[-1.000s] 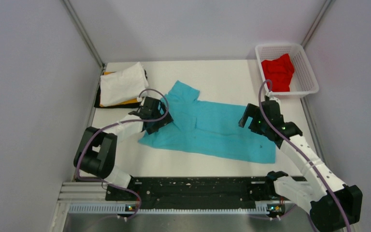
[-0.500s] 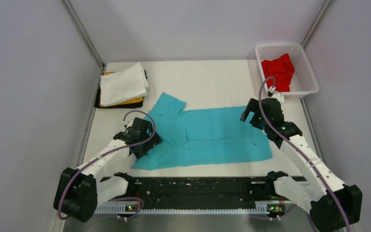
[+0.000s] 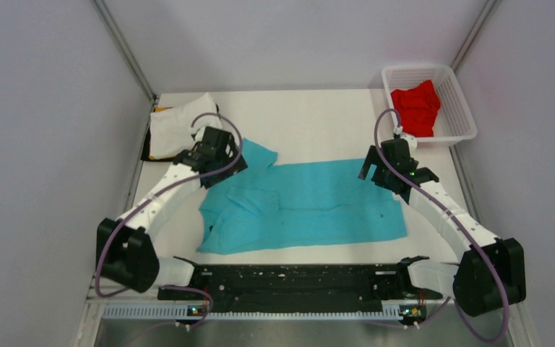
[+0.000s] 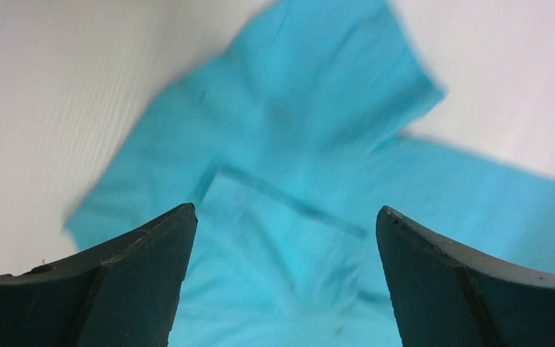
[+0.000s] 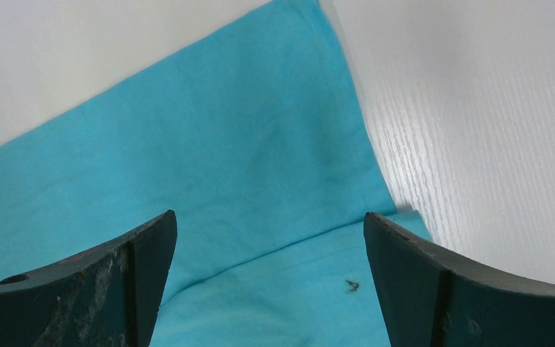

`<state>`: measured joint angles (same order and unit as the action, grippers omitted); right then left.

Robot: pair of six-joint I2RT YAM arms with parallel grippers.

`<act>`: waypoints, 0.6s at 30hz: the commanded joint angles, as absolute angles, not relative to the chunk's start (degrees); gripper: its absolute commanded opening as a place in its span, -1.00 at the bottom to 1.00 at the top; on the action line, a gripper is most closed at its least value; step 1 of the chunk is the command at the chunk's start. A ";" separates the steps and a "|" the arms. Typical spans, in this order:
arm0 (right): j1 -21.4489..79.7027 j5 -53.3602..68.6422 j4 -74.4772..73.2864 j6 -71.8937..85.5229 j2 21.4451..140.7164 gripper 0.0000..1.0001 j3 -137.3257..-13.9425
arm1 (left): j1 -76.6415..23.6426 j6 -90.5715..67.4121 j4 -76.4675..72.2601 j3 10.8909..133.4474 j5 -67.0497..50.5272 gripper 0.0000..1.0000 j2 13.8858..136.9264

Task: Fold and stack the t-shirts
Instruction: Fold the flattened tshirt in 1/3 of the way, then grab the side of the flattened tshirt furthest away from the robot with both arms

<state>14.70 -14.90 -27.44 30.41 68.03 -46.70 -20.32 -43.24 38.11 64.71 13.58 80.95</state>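
Turquoise-blue shirt point(image 3: 311, 206) lies spread mid-table point(image 3: 318, 116), its left end rumpled. Left gripper point(image 3: 220, 160) hangs over its far-left sleeve, jaws wide apart, nothing held. Right gripper point(image 3: 374, 170) is over its far-right corner, also wide, empty. Beyond that sleeve to the left, white shirt point(image 3: 172, 129) tops a folded stack; the left arm partly covers it. Red shirt point(image 3: 415, 107) sits in basket point(image 3: 464, 108), off the turquoise-blue shirt's far-right.
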 commanded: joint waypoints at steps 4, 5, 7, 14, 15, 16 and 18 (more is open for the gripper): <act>11.87 -12.83 -25.84 28.16 72.92 0.97 -51.74 | -17.67 -29.25 36.72 92.87 18.55 0.95 110.23; 11.62 -12.63 -25.98 28.03 73.74 0.97 -52.10 | -16.78 -28.43 36.86 96.37 17.19 0.91 113.57; 11.13 -11.94 -26.23 28.02 75.21 0.98 -52.80 | -15.54 -27.32 37.02 102.96 15.61 0.84 119.27; 10.54 -8.86 -25.66 27.73 79.17 0.97 -53.66 | -13.79 -25.09 35.24 116.67 11.23 0.60 132.78; 10.48 -8.59 -25.88 27.94 79.57 0.97 -53.82 | -13.78 -25.20 35.98 118.48 10.24 0.55 134.21; 10.40 -8.45 -26.08 28.05 79.86 0.96 -53.83 | -13.77 -24.88 36.41 119.49 8.96 0.49 135.10; 10.42 -8.71 -26.21 28.11 79.86 0.96 -53.49 | -13.79 -24.54 36.01 118.64 6.89 0.43 135.41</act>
<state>10.68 -9.63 -26.72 28.51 79.57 -50.81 -13.41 -26.57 36.42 115.46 12.19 134.87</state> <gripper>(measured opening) 0.984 0.739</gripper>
